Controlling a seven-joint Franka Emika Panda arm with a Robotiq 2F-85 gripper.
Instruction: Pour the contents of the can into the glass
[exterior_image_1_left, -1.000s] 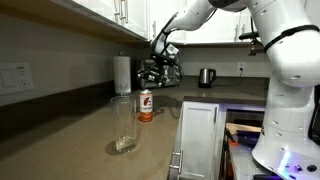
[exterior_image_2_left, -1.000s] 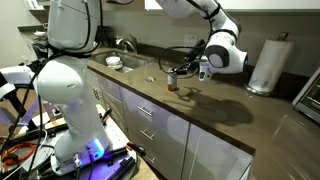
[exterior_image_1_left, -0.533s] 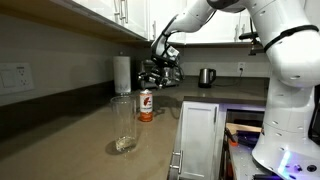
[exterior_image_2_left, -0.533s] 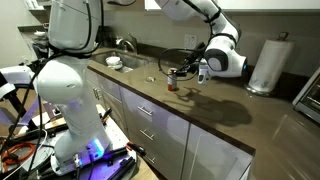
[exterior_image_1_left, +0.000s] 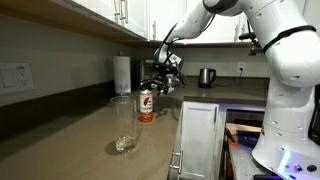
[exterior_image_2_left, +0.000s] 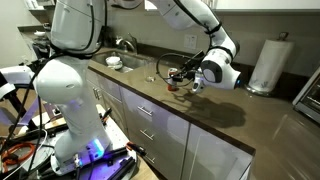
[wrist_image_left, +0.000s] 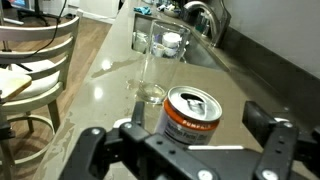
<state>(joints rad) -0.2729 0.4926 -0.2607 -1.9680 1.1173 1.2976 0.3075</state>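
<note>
The can (exterior_image_1_left: 146, 104) is red-orange and white with an opened silver top. It stands upright on the brown counter and shows in both exterior views (exterior_image_2_left: 172, 84). In the wrist view the can (wrist_image_left: 192, 113) sits between my spread fingers, with a gap on the right side. The glass (exterior_image_1_left: 123, 124) is tall, clear and looks empty. It stands apart from the can, nearer the camera in that exterior view, and beyond the can in the wrist view (wrist_image_left: 155, 58). My gripper (exterior_image_1_left: 159, 82) (exterior_image_2_left: 181, 76) (wrist_image_left: 180, 138) is open, just above and around the can's top. No contents are visible.
A white paper towel roll (exterior_image_1_left: 121, 74) (exterior_image_2_left: 268, 64) stands at the wall. A steel kettle (exterior_image_1_left: 206, 77) is farther along the counter. A sink with a faucet (wrist_image_left: 204, 16) lies beyond the glass. The counter's front edge (exterior_image_1_left: 178, 112) is close to the can. A chair (wrist_image_left: 35, 60) stands off the counter.
My gripper has come down and closer to the can, and now brackets its top. The can and the glass have not moved.
</note>
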